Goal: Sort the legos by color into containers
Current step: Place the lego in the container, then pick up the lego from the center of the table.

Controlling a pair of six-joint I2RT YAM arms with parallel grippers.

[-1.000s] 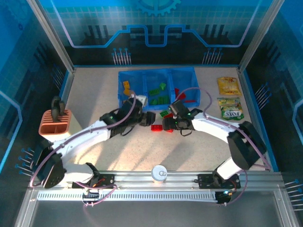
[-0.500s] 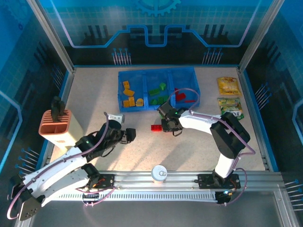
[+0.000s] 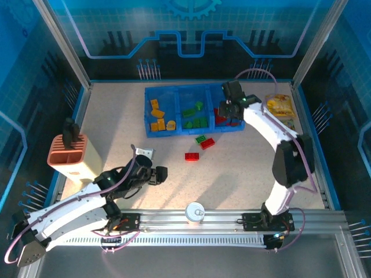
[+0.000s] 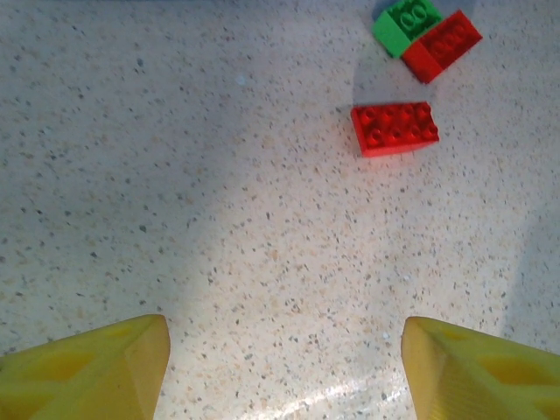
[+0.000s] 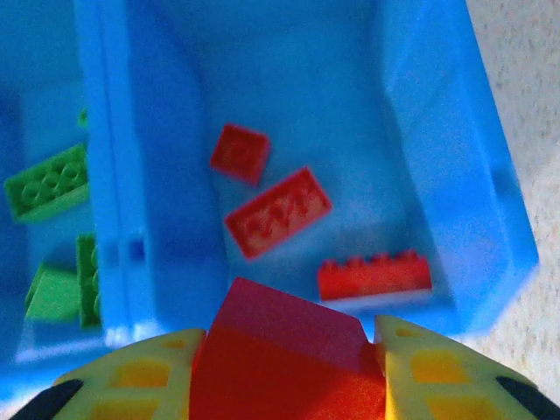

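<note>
Legos mostly binned: yellow-orange bricks [image 3: 155, 124] in the left bay [image 3: 166, 106] of the blue tray [image 3: 148, 110], green bricks [image 3: 197, 123] in the middle bay [image 3: 185, 98], red ones [image 5: 278, 213] in the right bay [image 5: 367, 79]. Three are loose on the desk [image 3: 116, 116], just in front of the tray: a loose red brick [image 3: 192, 156] lying alone, and a green brick [image 3: 200, 139] touching a second red brick [image 3: 208, 143].

Right jaws hang over the right bay, closed on a red brick [image 5: 280, 367] pinched between the yellow fingers [image 5: 122, 385] (looks like a sloped piece, can't say for sure). Bay is the correct colour, so I'd guess a release is next. Left jaws sit over bare desk, nearer the arm bases than the tray, spread wide, nothing in them. The loose red brick is ahead of them, well apart.

Handling, my read: light, rigid, hard plastic. Won't deform, shouldn't break if dropped into the tray. Side walls are smooth and probably slick, so a shallow pinch could let one twist or pop out. Best hold is across the two long flat sides, fingers low, not on the studs. The loose red brick is easy, open on all sides. The green/red pair is the awkward one: they touch, so closing on one may drag the other. Come in on the faces away from the contact.
</note>
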